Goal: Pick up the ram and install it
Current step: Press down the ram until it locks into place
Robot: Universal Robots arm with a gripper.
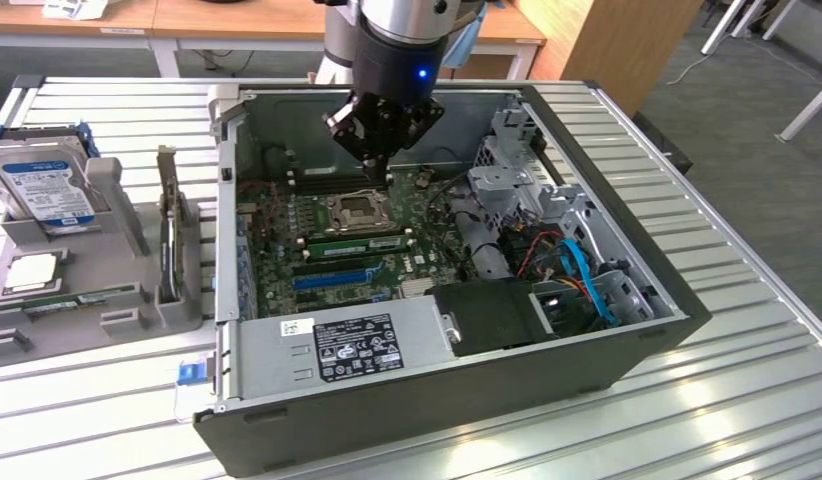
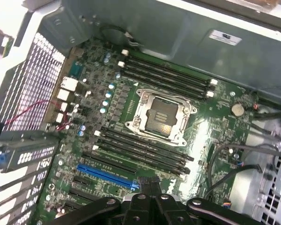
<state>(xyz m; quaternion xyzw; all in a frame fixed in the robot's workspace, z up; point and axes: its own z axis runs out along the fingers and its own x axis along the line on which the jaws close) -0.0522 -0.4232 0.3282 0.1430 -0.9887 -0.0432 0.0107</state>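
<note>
My gripper (image 1: 372,172) hangs inside the open computer case (image 1: 651,330), over the motherboard (image 1: 284,225), well above the CPU socket and the memory slots (image 1: 334,180) on its near side. Its fingers are shut with nothing visible between them. In the wrist view the shut gripper (image 2: 150,185) points down at the board, near the blue expansion slot (image 2: 107,174) and the black memory slots (image 2: 145,152). In the exterior view a long green stick that looks like the ram (image 1: 360,240) lies along the slots on the near side of the socket, apart from the gripper.
A grey fixture (image 1: 118,320) at the exterior view's left holds a hard drive (image 1: 44,190), an upright card (image 1: 168,225), a chip (image 1: 31,270) and another thin green strip (image 1: 78,298). The power supply (image 1: 344,345), drive cage (image 1: 511,190) and cables (image 1: 578,270) crowd the case.
</note>
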